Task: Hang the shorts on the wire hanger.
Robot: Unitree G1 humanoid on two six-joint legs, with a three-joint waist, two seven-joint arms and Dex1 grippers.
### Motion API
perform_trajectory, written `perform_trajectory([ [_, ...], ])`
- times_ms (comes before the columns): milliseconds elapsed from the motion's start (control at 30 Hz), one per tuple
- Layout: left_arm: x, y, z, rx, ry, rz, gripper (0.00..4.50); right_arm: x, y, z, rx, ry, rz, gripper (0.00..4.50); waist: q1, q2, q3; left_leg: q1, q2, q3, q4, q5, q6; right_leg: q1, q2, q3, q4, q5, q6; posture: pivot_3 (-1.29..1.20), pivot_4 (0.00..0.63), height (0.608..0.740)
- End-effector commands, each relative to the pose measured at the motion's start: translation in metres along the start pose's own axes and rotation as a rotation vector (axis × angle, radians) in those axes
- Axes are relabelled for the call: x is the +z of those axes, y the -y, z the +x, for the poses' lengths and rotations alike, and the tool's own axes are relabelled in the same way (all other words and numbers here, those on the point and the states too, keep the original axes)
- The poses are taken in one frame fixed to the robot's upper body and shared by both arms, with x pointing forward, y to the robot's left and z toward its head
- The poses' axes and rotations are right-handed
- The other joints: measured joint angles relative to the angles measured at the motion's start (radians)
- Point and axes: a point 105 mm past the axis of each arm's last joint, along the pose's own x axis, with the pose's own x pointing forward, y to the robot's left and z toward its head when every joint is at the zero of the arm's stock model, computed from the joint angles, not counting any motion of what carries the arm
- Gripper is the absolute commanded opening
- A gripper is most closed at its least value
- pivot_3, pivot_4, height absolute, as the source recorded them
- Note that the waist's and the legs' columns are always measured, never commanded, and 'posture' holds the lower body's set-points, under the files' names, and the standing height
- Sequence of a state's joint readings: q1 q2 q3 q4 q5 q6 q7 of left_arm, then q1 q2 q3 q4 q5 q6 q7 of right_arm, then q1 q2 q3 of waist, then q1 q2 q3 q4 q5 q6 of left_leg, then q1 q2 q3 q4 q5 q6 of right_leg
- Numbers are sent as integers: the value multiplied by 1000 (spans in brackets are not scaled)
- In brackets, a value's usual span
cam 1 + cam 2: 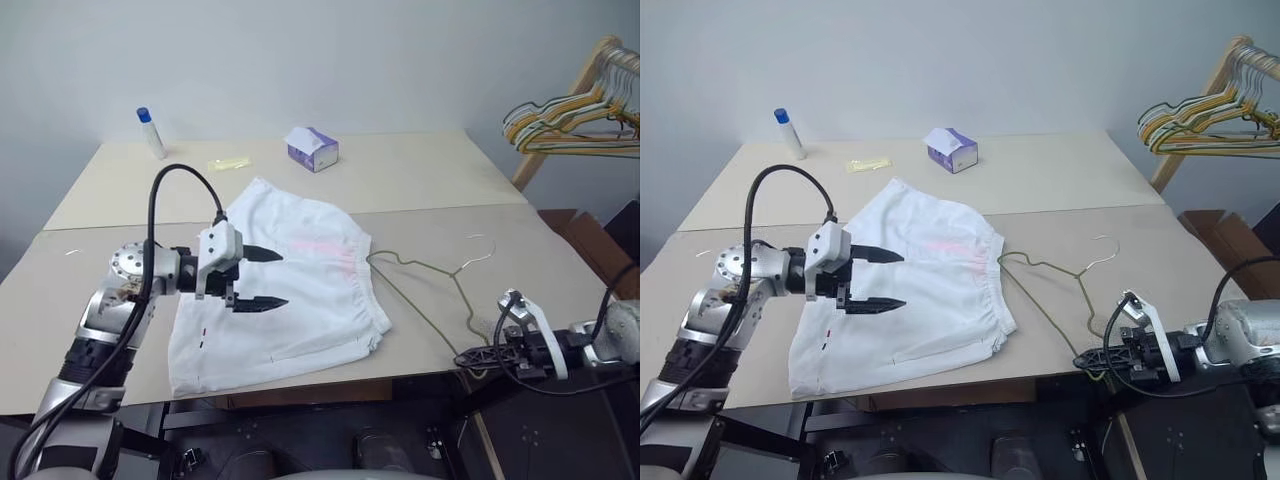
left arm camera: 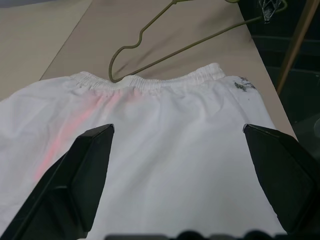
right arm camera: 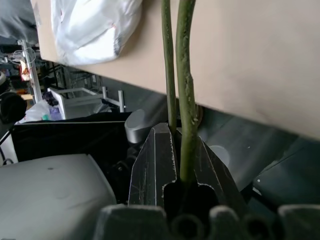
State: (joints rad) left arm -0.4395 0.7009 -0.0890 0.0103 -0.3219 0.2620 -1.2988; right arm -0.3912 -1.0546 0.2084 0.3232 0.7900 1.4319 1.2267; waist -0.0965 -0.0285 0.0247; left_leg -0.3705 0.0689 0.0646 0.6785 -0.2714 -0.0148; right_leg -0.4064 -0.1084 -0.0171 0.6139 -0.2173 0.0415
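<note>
The white shorts (image 1: 320, 290) lie flat on the beige table (image 1: 430, 180), with the gathered waistband toward the right and a faint pink patch near it. My left gripper (image 1: 280, 280) hovers just above them, open, its black fingers (image 2: 90, 165) wide apart with nothing between them. The olive-green wire hanger (image 1: 453, 273) lies on the table to the right of the shorts, one shoulder touching the waistband (image 2: 145, 82). At the table's front right edge my right gripper (image 1: 462, 357) is shut on the hanger's wire (image 3: 185, 75).
A purple tissue box (image 1: 313, 148), a blue-capped bottle (image 1: 150, 132) and a yellow packet (image 1: 229, 162) sit at the back of the table. A bunch of coloured hangers (image 1: 570, 115) hangs on a wooden rack at far right, above a cardboard box (image 1: 585, 240).
</note>
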Motion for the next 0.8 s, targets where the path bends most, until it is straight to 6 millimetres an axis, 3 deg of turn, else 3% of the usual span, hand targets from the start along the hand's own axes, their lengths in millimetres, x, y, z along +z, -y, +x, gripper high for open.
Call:
perform_trajectory([
  [33, 10, -1, -4, 14, 25, 34, 4480, 11, 1, -2, 23, 37, -25, 0, 2, 0, 0, 0, 0, 0, 0, 0, 0, 0, 0, 0, 0, 0, 0, -81, 0, 740],
  [667, 2, -1, -1, 34, 10, 26, 4480, 21, -17, 15, 139, -1, -113, 0, 23, 0, 0, 0, 0, 0, 1, 0, 0, 0, 0, 0, 0, 1, -1, -60, 0, 740],
  [800, 1, 0, 1, 35, 8, 28, 4480, 30, -17, 20, 120, -15, -133, 0, 26, 1, 0, 1, 0, 0, 1, 0, 0, 0, 0, 0, 1, 1, -1, -49, 0, 740],
])
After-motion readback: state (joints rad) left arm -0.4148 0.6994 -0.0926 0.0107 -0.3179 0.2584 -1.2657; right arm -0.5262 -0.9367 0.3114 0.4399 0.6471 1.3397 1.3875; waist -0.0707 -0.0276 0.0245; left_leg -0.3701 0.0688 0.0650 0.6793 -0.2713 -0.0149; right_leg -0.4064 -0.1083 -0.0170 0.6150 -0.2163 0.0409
